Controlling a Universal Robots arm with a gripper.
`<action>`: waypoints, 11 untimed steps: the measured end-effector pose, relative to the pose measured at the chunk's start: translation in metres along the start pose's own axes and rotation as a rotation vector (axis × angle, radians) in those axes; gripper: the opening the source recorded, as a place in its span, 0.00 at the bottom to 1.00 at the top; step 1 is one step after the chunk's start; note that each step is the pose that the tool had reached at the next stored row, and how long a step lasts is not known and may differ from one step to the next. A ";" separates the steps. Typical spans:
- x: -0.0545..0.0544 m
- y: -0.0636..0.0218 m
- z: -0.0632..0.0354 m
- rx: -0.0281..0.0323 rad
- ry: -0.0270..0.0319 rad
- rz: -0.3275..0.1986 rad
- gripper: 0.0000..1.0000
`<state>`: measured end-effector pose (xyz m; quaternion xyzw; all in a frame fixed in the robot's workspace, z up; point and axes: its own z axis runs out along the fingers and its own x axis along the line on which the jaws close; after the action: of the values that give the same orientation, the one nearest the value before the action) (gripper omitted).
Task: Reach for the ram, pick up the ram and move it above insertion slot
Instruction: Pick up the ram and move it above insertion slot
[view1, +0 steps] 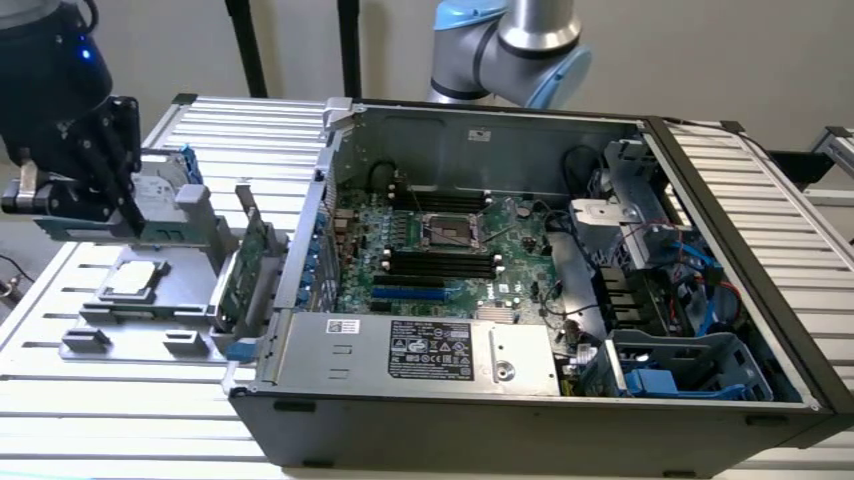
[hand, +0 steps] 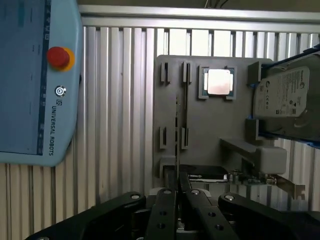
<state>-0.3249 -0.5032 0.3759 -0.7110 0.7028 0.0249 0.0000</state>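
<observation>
You work in robot lab or test workshop. Signs you can see: ribbed metal table (view1: 120, 420), open computer case (view1: 534, 420) lying on it, grey holder plate (hand: 210, 125) with loose computer parts, robot arm (view1: 514, 50) behind case, control tablet (hand: 35, 80) with red stop button (hand: 58, 57).

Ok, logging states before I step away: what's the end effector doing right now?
End effector: closed; nearest thing is the memory stick.
</observation>
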 end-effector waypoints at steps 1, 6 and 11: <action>0.000 -0.0033 -0.0046 -0.0002 -0.0018 -0.002 0.13; -0.001 -0.0213 -0.0251 -0.0015 -0.0125 -0.009 0.13; -0.001 -0.0426 -0.0371 -0.0029 -0.0215 -0.016 0.13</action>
<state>-0.2810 -0.5033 0.4115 -0.7162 0.6971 0.0335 0.0068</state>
